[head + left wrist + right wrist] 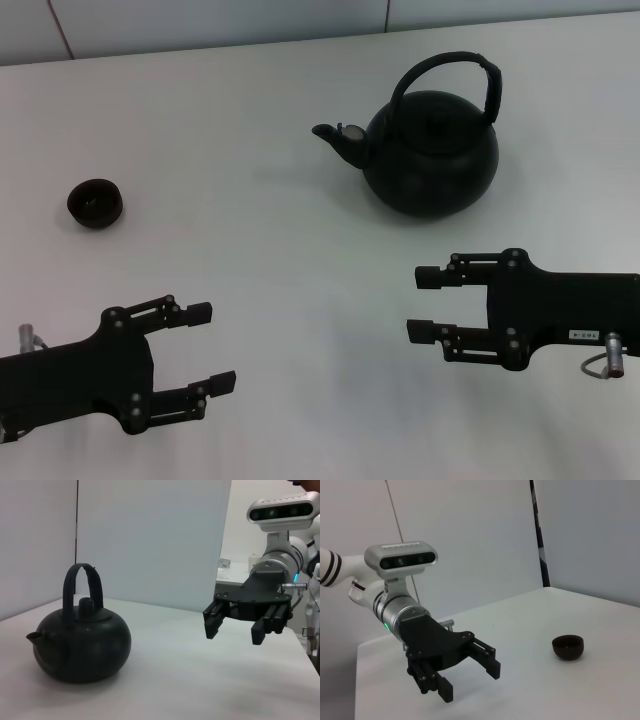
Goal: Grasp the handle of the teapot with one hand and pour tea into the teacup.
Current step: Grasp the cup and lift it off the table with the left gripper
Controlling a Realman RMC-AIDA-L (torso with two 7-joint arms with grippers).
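Observation:
The black teapot (430, 155) stands upright at the back right of the white table, spout pointing left, with its arched handle (448, 64) over the lid. It also shows in the left wrist view (80, 642). The small black teacup (95, 202) sits at the left, also in the right wrist view (568, 647). My right gripper (424, 302) is open and empty, hovering in front of the teapot, also seen in the left wrist view (234, 627). My left gripper (212, 347) is open and empty at the front left, below the teacup. No tea is visible.
The white table (260, 260) has walls along its back edge. Its right edge shows in the left wrist view (305, 650).

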